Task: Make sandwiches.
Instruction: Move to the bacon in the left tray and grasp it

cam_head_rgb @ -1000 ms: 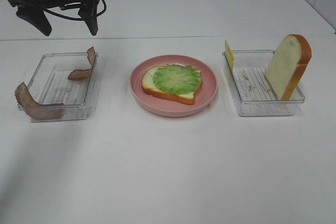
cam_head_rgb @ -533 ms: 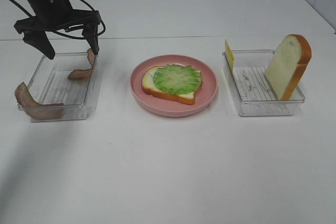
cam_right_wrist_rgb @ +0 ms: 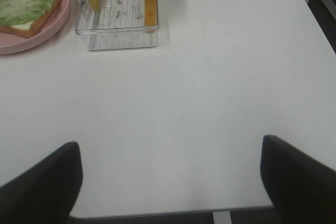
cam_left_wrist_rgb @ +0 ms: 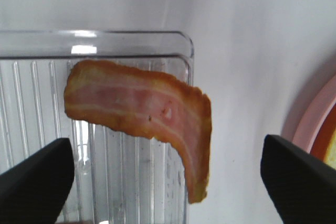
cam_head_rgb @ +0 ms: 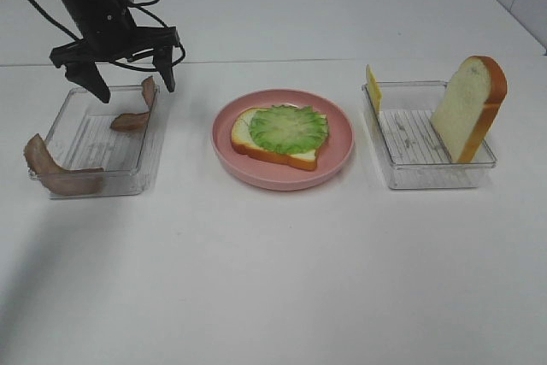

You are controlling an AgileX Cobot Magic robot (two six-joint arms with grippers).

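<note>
Black left gripper point(cam_head_rgb: 134, 90) hangs spread wide above a bacon strip point(cam_head_rgb: 137, 113) in the left tray point(cam_head_rgb: 85, 138). On the central pink plate point(cam_head_rgb: 338, 160) lies the sandwich point(cam_head_rgb: 288, 130), just bread and lettuce. Right tray point(cam_head_rgb: 410, 138) holds cheese point(cam_head_rgb: 373, 90) and a leaning bread slice point(cam_head_rgb: 468, 108); right gripper point(cam_right_wrist_rgb: 168, 182) gapes over the table point(cam_right_wrist_rgb: 210, 103).

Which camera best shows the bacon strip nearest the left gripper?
Left wrist view: the bacon strip is close and large, stripes clear, leaning on the tray rim. Exterior high shows it small; right wrist misses it.
</note>
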